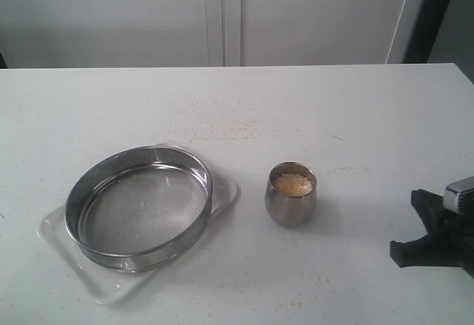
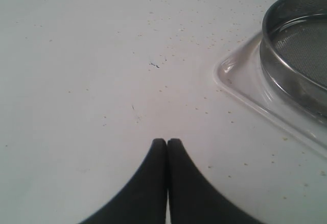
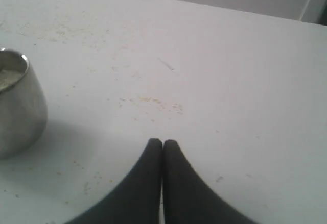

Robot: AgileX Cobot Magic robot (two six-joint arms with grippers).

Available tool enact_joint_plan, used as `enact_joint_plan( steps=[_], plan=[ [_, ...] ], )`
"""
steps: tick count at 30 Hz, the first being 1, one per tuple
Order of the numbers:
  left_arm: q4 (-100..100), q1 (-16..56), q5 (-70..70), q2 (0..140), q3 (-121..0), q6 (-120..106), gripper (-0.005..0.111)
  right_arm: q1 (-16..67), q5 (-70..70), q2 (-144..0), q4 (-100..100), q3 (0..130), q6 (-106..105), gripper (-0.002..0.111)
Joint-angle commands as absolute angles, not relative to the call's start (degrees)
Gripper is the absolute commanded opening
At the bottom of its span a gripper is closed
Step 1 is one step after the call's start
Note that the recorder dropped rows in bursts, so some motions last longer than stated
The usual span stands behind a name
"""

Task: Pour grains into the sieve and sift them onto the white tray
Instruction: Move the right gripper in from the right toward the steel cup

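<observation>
The sieve [image 1: 138,206], a wide round steel ring with a mesh bottom, stands on the white tray [image 1: 222,193] at the front left of the table. To its right, the grains [image 1: 292,184] fill a small rounded steel cup [image 1: 291,200]. My right gripper [image 1: 415,225] sits low at the right edge, apart from the cup, and in its wrist view the right gripper [image 3: 162,142] is shut and holds nothing, with the cup [image 3: 18,106] off to one side. My left gripper [image 2: 167,141] is shut over bare table beside the tray [image 2: 245,83] and sieve [image 2: 301,45]. The exterior view does not show it.
Loose spilled grains [image 1: 229,125] speckle the white tabletop behind the sieve and cup, with a few more near the front edge [image 1: 300,303]. A white wall of panels runs behind the table.
</observation>
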State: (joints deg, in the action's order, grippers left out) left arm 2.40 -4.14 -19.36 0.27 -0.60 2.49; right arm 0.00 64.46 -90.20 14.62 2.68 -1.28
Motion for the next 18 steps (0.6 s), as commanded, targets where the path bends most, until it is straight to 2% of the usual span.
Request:
enact_joint_plan(
  steps=[1,11,18],
  plan=[
    [2.96,-3.85,-20.36,0.00,0.00,2.32,0.000,0.00,69.96,-97.43,21.95,5.40,-1.67,0.000],
    [2.96,-3.85,-20.36,0.00,0.00,2.32,0.000,0.00,69.96,-109.06,45.15,12.61,-1.26,0.000],
    [2.96,-3.85,-20.36,0.00,0.00,2.32,0.000,0.00,69.96,-112.66,47.10,14.87,2.53,0.000]
  ],
)
